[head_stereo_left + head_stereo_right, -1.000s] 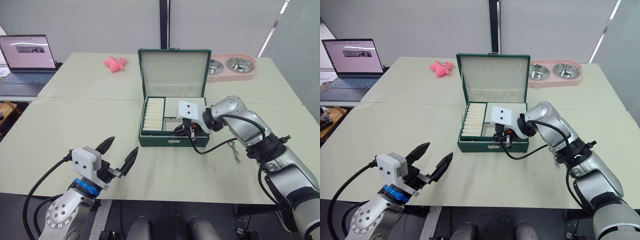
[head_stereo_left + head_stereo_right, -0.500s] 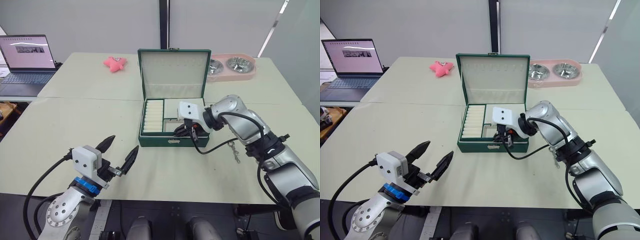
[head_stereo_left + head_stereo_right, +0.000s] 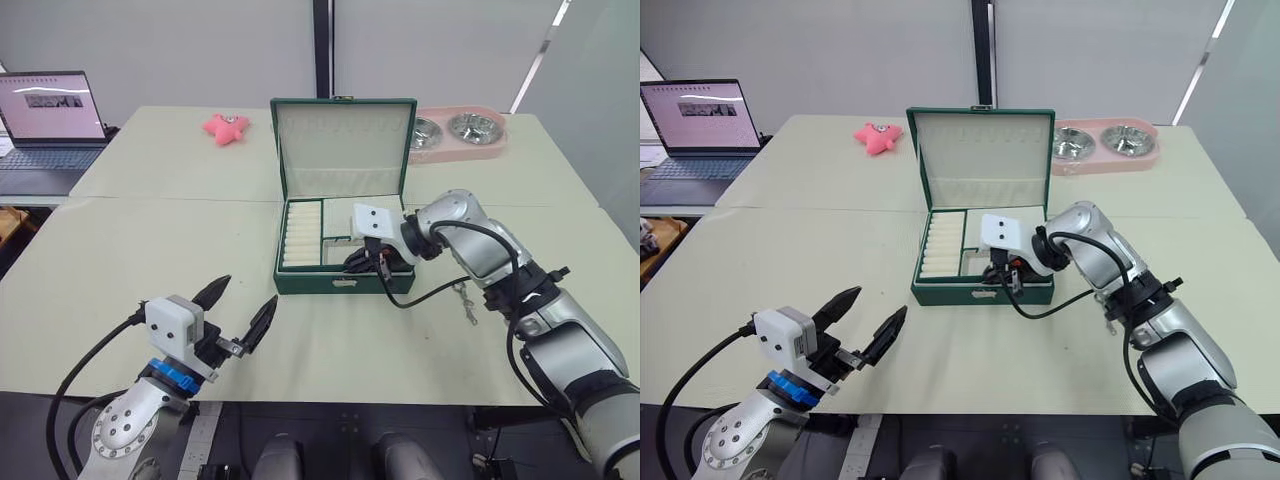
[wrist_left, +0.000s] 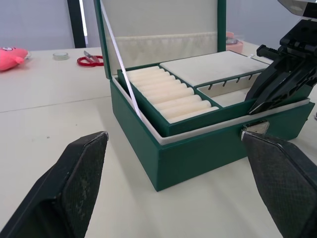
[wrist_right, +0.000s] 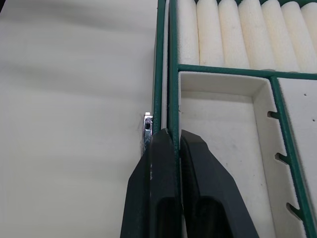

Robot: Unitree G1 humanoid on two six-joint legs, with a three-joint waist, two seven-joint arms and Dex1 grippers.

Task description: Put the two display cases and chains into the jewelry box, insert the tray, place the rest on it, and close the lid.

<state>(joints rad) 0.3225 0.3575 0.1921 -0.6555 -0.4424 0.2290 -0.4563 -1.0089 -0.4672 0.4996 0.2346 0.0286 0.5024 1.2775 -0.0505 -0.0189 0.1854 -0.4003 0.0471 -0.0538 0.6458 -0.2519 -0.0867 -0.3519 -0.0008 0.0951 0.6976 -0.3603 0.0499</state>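
One gripper, the right point(image 5: 171, 148), is clenched on the tray's point(image 5: 173, 89) near rim as it seats in the box point(image 3: 335, 282); next, release and fetch the chain point(image 3: 466, 300), while the left gripper point(image 3: 240, 310) waits, released.

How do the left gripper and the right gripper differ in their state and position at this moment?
The left gripper has its fingers spread wide open, while the right gripper has its fingers closed together on the front rim of the tray.

The left gripper hovers above the bare table, apart from the jewelry box; the right gripper reaches down at the box's front edge, near the clasp.

Both have two black fingers.
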